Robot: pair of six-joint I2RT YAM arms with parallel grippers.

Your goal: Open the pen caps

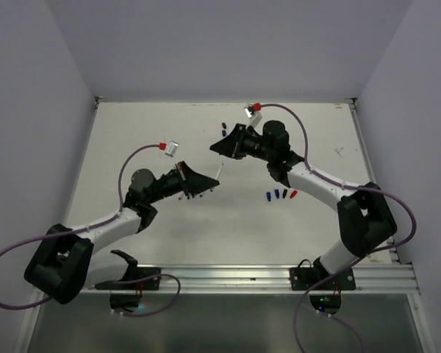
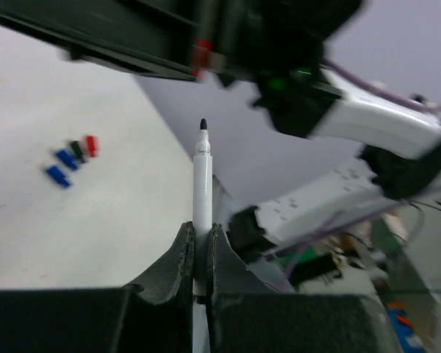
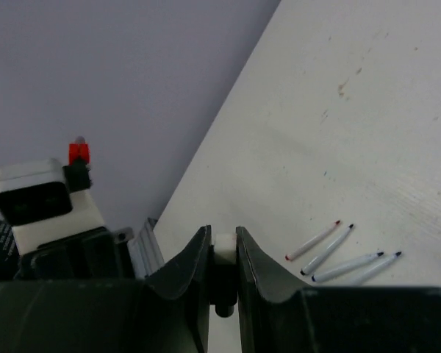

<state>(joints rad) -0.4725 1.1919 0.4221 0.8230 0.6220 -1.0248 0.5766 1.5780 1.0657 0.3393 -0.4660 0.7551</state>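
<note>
The caps are tiny hard plastic stubs, nearly weightless and smooth, so I expect one to skid or flick away under a careless pinch. I would take a cap across its middle, square to its length, and hold the barrel low down, away from the tip.

My left jaws are pressed onto the pen [image 2: 202, 184], which is thin, stiff and white. Its black tip is bare, and in the top view its long axis points to about 1 o'clock, towards the right arm.

My right jaws pinch a short stub, the held cap [image 3: 223, 245], pale at the end and dark lower down. I take it for this pen's cap, with its length running along the jaws.

Four loose caps [image 1: 277, 194], two blue, one black and one red, lie flat on the table [image 1: 169, 132]. They sit side by side at about 4 o'clock from its middle, well apart from both jaws.

Four uncapped pens [image 3: 327, 251] lie together on the table, slightly fanned.
</note>
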